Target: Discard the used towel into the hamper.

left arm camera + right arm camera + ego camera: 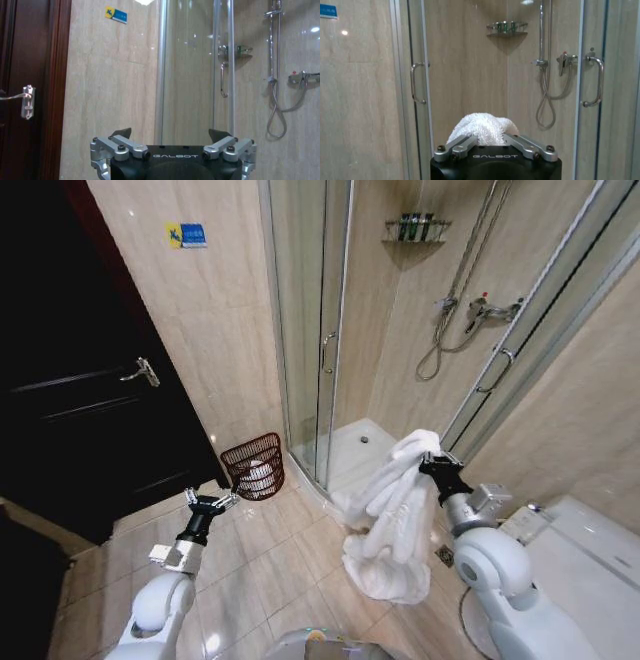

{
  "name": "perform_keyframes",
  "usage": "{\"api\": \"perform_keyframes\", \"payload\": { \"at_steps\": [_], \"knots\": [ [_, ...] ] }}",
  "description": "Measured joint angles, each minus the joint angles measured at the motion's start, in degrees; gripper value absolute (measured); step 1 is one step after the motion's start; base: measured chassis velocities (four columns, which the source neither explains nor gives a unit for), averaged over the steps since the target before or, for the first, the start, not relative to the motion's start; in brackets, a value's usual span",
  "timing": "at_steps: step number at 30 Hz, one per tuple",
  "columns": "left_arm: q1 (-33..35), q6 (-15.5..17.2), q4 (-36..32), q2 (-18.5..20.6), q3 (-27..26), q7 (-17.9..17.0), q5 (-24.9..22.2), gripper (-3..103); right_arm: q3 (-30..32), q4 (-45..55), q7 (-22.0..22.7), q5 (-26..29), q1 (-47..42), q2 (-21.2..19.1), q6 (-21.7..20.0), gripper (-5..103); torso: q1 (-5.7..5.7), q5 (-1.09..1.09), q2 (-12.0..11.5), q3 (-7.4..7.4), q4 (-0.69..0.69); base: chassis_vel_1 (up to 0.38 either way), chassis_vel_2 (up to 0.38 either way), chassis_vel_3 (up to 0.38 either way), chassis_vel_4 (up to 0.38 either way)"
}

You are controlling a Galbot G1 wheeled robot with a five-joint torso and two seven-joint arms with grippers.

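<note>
The right arm reaches forward and up from the robot's right shoulder, its right claw (432,464) raised in front of the shower stall and clamped on the top fold of the towel (388,520); in the right wrist view a white, nubbly bunch of that towel (482,128) sits pinched between the two angled fingers (457,146). The towel is white and thick, hanging from the claw in long loose folds, its lower end bunched near the tiled floor (270,570). The left arm stretches forward low on the robot's left, its left claw (209,502) spread wide and holding nothing, the tips well apart in the left wrist view (171,134). Just beyond that claw stands the hamper (254,466), a small round reddish-brown open-weave basket on the floor beside the glass shower door (312,330), tipped toward the robot with something white inside. Farther back, a dark wooden door (90,410) closes the left side.
</note>
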Motion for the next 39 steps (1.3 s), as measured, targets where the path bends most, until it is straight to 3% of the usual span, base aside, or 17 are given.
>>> {"api": "perform_keyframes", "payload": {
  "at_steps": [13, 22, 34, 39],
  "knots": [
    [0.5, -0.8, 0.4, -0.1, 0.0, -0.1, -0.5, 100, 1.2, 0.6, 0.0, 1.7, 3.4, -4.2, 0.0, 4, 0.00, -0.01, 0.0, 0.00, 0.00, 0.000, 0.000, 0.000, 0.000],
    [-0.4, 1.9, -0.8, -1.1, 0.0, -2.5, -1.7, 100, 3.1, 4.5, -0.4, 3.3, 3.7, -7.0, -0.3, 4, 0.00, -0.01, 0.0, 0.00, 0.00, 0.000, 0.000, 0.000, 0.000],
    [0.4, 2.5, -2.3, -2.1, 0.4, -3.0, -1.5, 100, 10.6, 10.4, 0.4, 9.8, 3.0, -14.6, -2.3, 4, 0.00, -0.01, 0.0, 0.00, 0.00, 0.000, 0.000, 0.000, 0.000],
    [0.4, 2.5, -2.5, -2.2, 0.5, -3.3, -1.4, 100, 12.0, 10.4, 0.3, 10.6, 2.7, -15.6, -2.5, 4, 0.00, -0.01, 0.0, 0.00, 0.00, 0.000, 0.000, 0.000, 0.000]
  ]
}}
